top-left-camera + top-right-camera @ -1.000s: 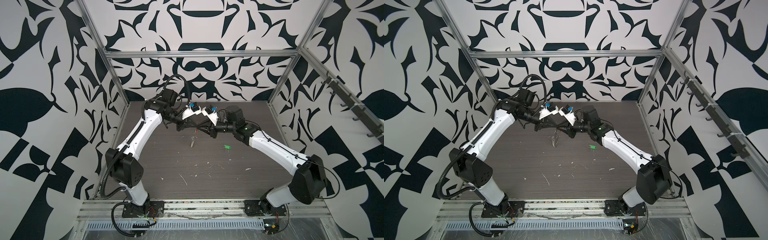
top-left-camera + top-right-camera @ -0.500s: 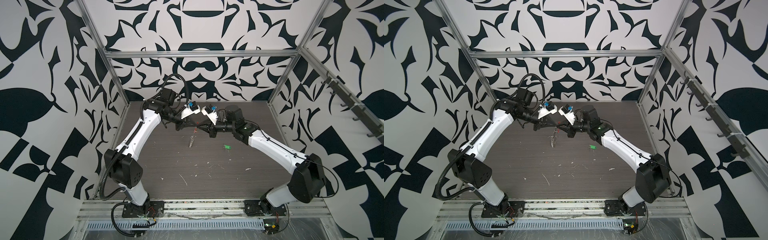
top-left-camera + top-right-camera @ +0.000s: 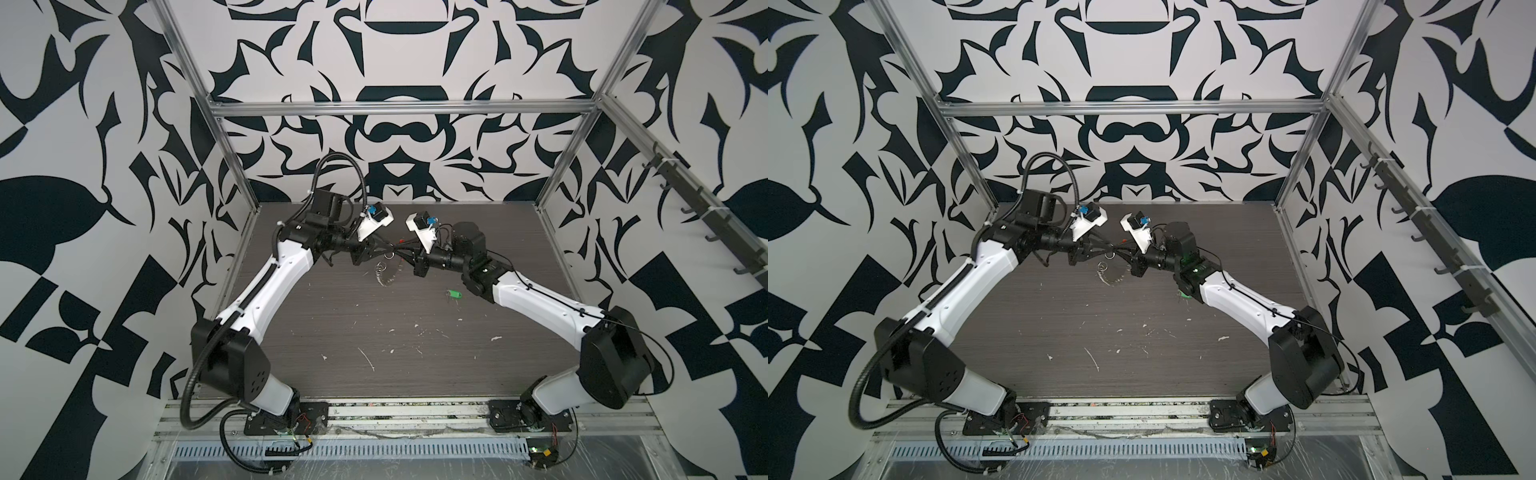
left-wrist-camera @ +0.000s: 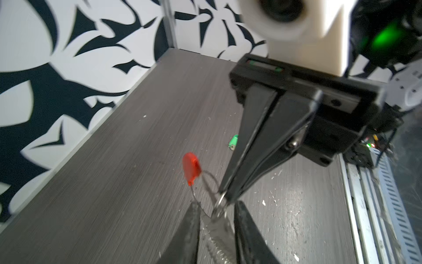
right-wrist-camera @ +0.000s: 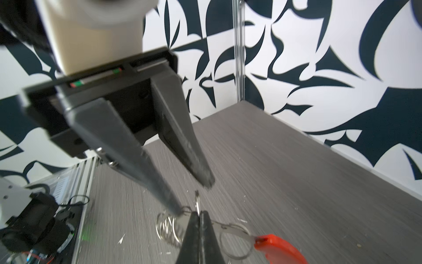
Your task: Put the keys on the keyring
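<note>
Keyring [image 5: 167,228] now tight in right claw [image 4: 225,196] alone, left claw [image 5: 192,196] newly apart beside it.

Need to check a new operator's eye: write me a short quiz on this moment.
1. True or false: the key already hangs on the keyring.
2. Which hand is shut on the keyring? A: left hand. B: right hand. C: neither.
3. Fill in: the left hand's jaws stand ____.

Key: 1 false, the key lies on the table, apart from the keyring. 2 B. 3 open.
</note>
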